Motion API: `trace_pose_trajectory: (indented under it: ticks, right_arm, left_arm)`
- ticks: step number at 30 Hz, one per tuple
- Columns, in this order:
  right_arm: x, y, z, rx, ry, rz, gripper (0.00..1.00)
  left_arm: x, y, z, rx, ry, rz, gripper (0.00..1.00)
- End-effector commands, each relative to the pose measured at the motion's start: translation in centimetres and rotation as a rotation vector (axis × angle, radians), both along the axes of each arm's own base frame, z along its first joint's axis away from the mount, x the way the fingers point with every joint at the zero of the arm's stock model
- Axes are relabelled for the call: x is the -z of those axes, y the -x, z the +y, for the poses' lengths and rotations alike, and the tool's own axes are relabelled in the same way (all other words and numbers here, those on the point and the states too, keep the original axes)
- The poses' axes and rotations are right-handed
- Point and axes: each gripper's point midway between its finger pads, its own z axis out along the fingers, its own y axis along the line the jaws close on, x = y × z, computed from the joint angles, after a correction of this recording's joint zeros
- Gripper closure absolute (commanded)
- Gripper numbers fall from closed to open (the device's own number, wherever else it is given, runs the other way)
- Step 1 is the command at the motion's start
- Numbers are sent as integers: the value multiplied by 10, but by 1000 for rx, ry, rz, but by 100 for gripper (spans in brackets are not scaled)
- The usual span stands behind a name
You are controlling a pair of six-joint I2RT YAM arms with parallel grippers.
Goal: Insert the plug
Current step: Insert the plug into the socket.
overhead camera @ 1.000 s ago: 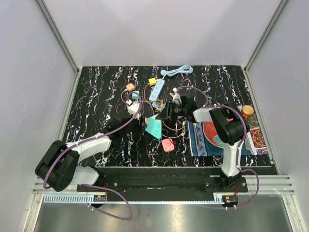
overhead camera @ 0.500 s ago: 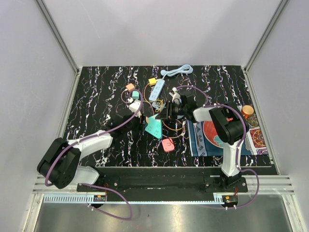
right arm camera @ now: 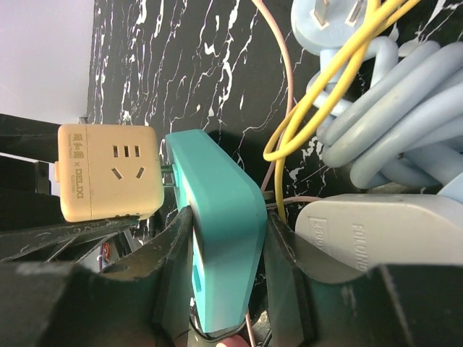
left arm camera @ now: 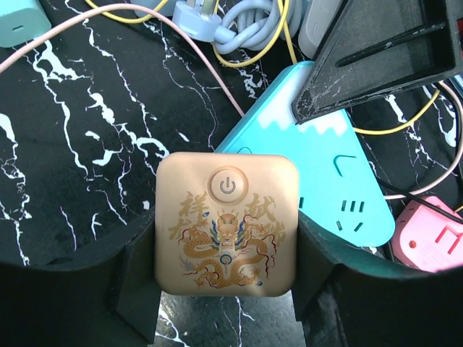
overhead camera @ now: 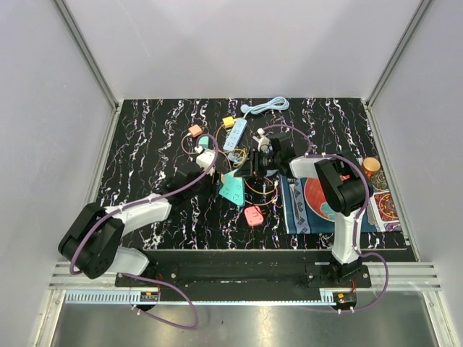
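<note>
My left gripper (left arm camera: 226,242) is shut on a beige cube plug (left arm camera: 226,210) with a gold dragon print and a power button on top. In the right wrist view the cube (right arm camera: 108,170) sits right beside the teal power strip (right arm camera: 217,210), its prongs meeting the strip's face. My right gripper (right arm camera: 224,246) is shut on that teal strip and holds it on edge. In the top view the left gripper (overhead camera: 210,181) and right gripper (overhead camera: 247,170) face each other across the teal strip (overhead camera: 231,191) at mid-table.
A pink adapter (overhead camera: 253,215) lies in front of the strip. A light blue power strip (overhead camera: 235,134) with coiled cable (right arm camera: 405,123), a yellow cable (right arm camera: 325,94), a grey-white plug (right arm camera: 369,231) and small plugs crowd the back. A patterned mat (overhead camera: 296,210) with a copper can (overhead camera: 371,165) lies right.
My left arm has barely moved, holding the cube plug up against the teal strip. The right gripper and strip shifted slightly away from the bases.
</note>
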Motion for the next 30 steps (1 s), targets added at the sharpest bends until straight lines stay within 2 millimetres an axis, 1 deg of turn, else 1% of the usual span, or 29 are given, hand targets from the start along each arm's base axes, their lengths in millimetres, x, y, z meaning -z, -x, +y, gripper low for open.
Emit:
trace_pose_trajectory:
  ticks: [1, 4, 10, 14, 18, 19, 20, 21, 23, 25, 29, 30]
  right_arm:
    - [1, 22, 7, -140, 21, -11, 97]
    - [1, 20, 8, -153, 30, -12, 97]
    - [-3, 20, 10, -184, 25, 9, 98]
    - [-5, 21, 11, -200, 18, 28, 98]
    - [-3, 27, 8, -216, 32, 70, 98]
    - [-3, 26, 7, -222, 37, 64, 98]
    - [-2, 26, 7, -226, 41, 66, 98]
    - [0, 29, 5, -227, 52, 90, 98]
    - [1, 29, 6, -236, 56, 95, 98]
    - [1, 32, 5, -244, 52, 113, 98]
    - [1, 32, 4, -232, 60, 126, 97]
    - [-2, 31, 5, -231, 58, 121, 96]
  left_arm:
    - [50, 28, 3, 61, -104, 155, 100]
    - [51, 32, 1, 77, -105, 146, 100]
    - [58, 40, -11, 112, -107, 134, 100]
    - [59, 43, -16, 106, -61, 120, 100]
    - [59, 47, -20, 112, -2, 106, 100]
    - [58, 45, -23, 116, 12, 92, 100]
    - [60, 45, -24, 117, 13, 95, 100]
    - [68, 46, -24, 119, 2, 113, 100]
    - [72, 45, -27, 125, -1, 117, 100]
    - [75, 46, -25, 116, 7, 106, 100]
    - [66, 46, -21, 94, 33, 64, 100]
    - [61, 46, -21, 94, 45, 48, 97]
